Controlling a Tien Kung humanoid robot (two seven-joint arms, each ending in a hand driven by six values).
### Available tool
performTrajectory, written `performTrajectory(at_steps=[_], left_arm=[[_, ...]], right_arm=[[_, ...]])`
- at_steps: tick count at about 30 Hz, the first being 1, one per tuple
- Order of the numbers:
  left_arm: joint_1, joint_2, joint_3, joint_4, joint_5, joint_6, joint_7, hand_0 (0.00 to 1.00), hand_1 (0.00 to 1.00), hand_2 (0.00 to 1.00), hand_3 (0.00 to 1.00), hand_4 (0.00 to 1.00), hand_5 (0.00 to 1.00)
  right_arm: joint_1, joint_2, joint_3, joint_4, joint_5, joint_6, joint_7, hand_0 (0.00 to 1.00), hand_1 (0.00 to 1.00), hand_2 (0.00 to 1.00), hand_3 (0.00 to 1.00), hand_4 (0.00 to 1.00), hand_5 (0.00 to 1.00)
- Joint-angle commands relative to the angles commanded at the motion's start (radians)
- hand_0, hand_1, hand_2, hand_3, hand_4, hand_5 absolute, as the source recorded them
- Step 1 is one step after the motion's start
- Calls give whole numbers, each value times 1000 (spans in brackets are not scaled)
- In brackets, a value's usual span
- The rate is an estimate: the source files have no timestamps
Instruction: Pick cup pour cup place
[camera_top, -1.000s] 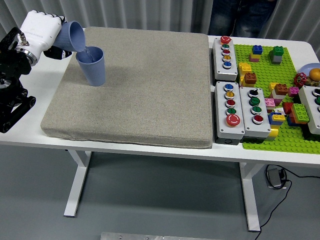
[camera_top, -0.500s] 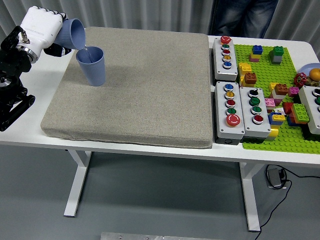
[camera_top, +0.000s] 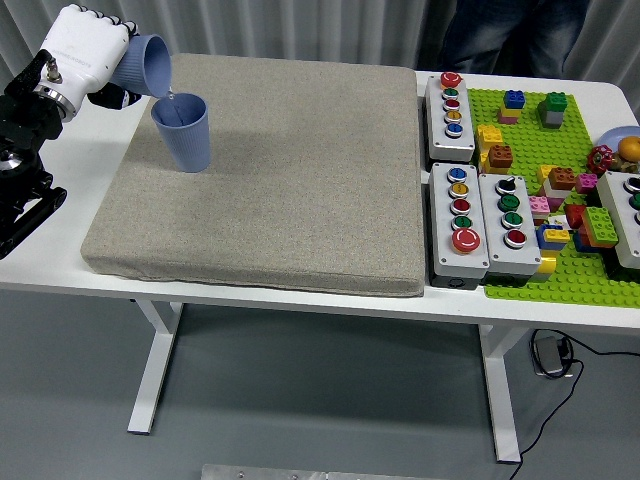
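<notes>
Since a second ago my left robot hand (camera_top: 85, 50) has lifted a touch, tipped cup (camera_top: 146, 65) with it.

Fingers are wrapped around that cup, its mouth angled down to the right just above the rim of the upright cup (camera_top: 183, 132) on the grey mat's (camera_top: 280, 180) far left corner. Liquid shows inside the standing one. Further right on the table (camera_top: 560, 310), I see button boxes (camera_top: 470, 220) beside a green baseplate (camera_top: 560, 270) with bricks. A person (camera_top: 495, 30) stands behind.
</notes>
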Motion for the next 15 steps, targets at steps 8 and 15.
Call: performTrajectory(at_steps=[8,15], left_arm=[[-9,-1,7,0,2,-14,4,479,509,503,529,705,100],[-16,1,25,-1,2,-11,3,479,510,503,529,700,100]], right_arm=[[1,0,-2,0,2,-1,1,675,605,585,592,2,130],[0,0,-2,0,2,-2,1,675,605,585,592,2,129]])
